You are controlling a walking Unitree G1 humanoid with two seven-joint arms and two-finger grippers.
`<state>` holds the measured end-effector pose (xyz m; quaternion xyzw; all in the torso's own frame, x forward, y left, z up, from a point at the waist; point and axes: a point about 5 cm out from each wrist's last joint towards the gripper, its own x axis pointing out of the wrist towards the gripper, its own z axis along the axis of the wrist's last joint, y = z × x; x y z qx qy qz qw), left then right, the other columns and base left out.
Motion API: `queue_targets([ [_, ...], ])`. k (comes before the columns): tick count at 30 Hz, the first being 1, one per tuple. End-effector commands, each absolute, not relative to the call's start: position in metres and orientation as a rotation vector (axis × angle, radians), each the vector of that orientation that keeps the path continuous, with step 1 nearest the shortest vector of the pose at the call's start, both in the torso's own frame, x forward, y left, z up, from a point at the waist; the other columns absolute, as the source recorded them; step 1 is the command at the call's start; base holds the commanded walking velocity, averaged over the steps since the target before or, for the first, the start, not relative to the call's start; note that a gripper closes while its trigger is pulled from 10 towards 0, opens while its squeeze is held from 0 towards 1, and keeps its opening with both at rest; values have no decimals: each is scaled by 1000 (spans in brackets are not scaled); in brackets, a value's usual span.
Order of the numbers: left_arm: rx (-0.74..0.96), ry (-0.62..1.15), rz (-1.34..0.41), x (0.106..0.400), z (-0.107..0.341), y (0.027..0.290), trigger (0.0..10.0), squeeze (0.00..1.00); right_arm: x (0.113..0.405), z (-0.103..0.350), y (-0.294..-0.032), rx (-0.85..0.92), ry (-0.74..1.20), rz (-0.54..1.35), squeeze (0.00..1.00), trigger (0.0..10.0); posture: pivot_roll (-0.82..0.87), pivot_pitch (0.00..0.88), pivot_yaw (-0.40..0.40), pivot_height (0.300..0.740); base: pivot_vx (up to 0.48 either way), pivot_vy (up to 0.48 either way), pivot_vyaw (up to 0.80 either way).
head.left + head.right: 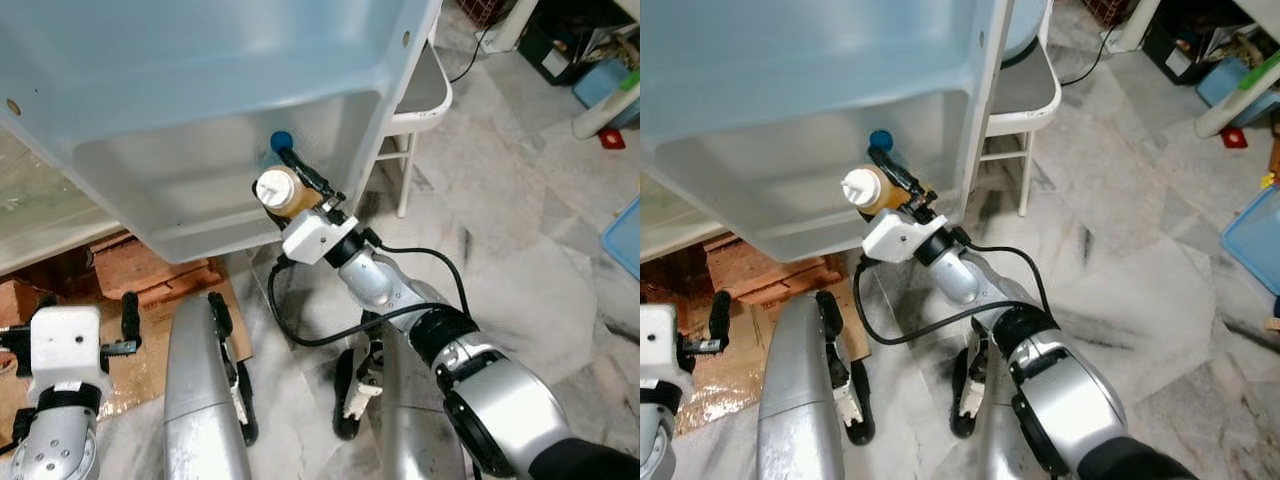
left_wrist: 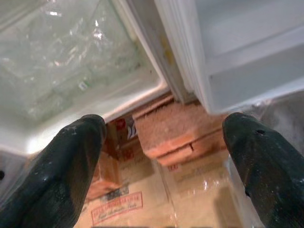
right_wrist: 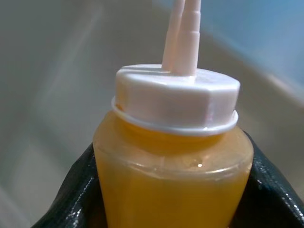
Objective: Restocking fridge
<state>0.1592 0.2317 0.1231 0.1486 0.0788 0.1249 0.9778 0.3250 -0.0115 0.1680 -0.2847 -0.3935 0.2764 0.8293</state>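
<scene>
Pale blue fridge door [image 1: 200,90] hangs open just ahead of the right gripper [image 1: 300,190], a blue cap [image 1: 281,141] tucked in its bin beyond. Bricks [image 2: 173,135] and cardboard [image 2: 142,199] lie under the left gripper [image 2: 166,156], fingers spread wide, empty. Right fingers clamp an orange sauce bottle [image 3: 173,171], white nozzle lid [image 3: 176,97] pointing up.

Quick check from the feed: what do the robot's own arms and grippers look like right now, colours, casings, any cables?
Both arms are silver metal. The right arm has black bands at its joints and a loose black cable looping from the white wrist block. The right gripper has two long black fingers. The left gripper also has black fingers, matte and scuffed, behind a white boxy wrist block.
</scene>
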Motion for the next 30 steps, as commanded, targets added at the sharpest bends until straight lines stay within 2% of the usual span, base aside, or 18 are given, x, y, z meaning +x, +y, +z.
queue_targets([
  [1,309,183,249,153,123,232,10000,0,324,175,-8,-602,-885,585,0,10000,294,427,-27,511,0,0,0],
  [7,313,197,244,146,125,231,10000,0,333,185,-11,-620,-903,505,0,10000,308,452,-24,511,0,0,0],
  [12,316,216,243,137,126,231,10000,0,347,183,-22,-619,-806,378,0,10000,322,470,-29,511,0,0,0],
  [18,313,229,238,135,126,230,10000,0,351,171,-27,-608,-704,316,0,10000,328,480,-32,511,0,0,0],
  [27,307,239,241,134,125,230,10000,0,356,144,-43,-418,-426,182,0,10000,332,485,-38,511,0,0,0],
  [30,315,239,246,133,126,230,10000,0,357,144,-45,-416,-417,167,0,10000,339,488,-37,511,0,0,0],
])
